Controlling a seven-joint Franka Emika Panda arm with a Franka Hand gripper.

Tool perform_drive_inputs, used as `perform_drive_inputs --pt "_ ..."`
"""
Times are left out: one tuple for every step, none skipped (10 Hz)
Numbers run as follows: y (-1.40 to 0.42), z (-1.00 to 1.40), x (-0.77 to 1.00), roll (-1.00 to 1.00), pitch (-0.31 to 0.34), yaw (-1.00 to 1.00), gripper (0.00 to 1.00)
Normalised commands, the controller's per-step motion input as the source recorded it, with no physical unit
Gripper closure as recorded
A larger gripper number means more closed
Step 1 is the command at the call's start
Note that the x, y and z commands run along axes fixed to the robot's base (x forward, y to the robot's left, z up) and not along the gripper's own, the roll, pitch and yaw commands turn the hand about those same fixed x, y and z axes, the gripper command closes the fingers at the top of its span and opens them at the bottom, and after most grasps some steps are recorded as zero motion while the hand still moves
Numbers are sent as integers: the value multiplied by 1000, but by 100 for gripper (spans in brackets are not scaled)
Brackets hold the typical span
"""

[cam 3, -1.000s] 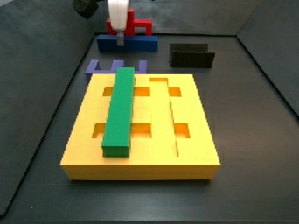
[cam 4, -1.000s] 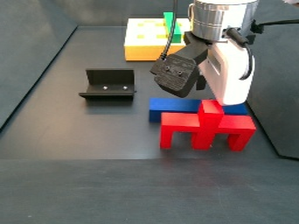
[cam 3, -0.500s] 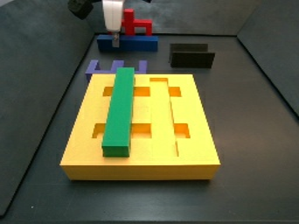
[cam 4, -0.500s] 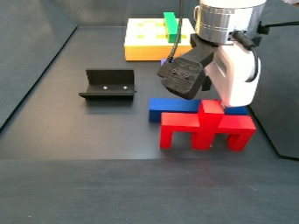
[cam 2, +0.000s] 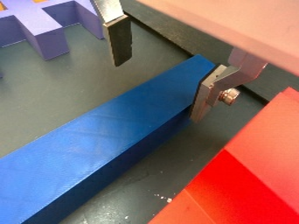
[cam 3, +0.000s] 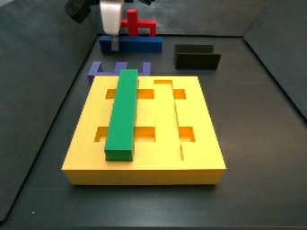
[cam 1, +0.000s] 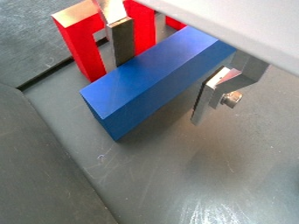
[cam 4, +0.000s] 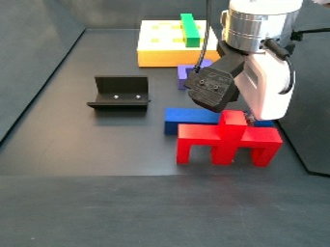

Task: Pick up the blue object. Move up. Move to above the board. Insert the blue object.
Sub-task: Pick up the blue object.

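Barely started here: the long deep-blue rectangular bar [cam 1: 158, 83] lies on the dark floor, close to the red pronged block [cam 4: 230, 142], well apart from the thick yellow-orange grooved board [cam 3: 146, 135]. The two-finger gripper [cam 2: 163, 66] straddles it, jaws wide, nothing gripped. Grasp, lift, carry and insert are all left.

Long deep-blue rectangular bar [cam 4: 194, 118]: in a side view only its near end shows, the rest hidden behind the robot's white wrist housing and the red pronged block [cam 4: 230, 143]. In a wrist view the bar [cam 2: 93, 153] is cut by the frame edge. End effector [cam 3: 115, 40]: fingertips too small to tell apart in that side view. Pale violet pronged piece [cam 4: 194, 71] mostly hidden behind the arm. Red block [cam 2: 251, 175] cropped at the frame corner.
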Motion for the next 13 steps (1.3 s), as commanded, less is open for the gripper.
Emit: perform_drive_inputs --pt "34 -63 0 0 -4 -126 0" --pt "89 -43 49 0 0 -143 0" --pt "117 -80 14 0 0 -126 0" --pt "120 -97 0 0 0 -109 0" --pt "120 -109 0 0 0 -103 0" --pt "106 -126 0 0 0 -86 0" --pt "94 -143 0 -3 -4 -63 0" --pt "20 -60 106 0 0 -57 0" --pt "29 -43 134 0 0 -57 0" --pt "34 -69 77 -10 0 -51 0" --pt "17 -46 114 -11 0 -54 0" --pt "26 -66 80 -13 0 -51 0" --pt "11 -109 0 -21 0 -51 0"
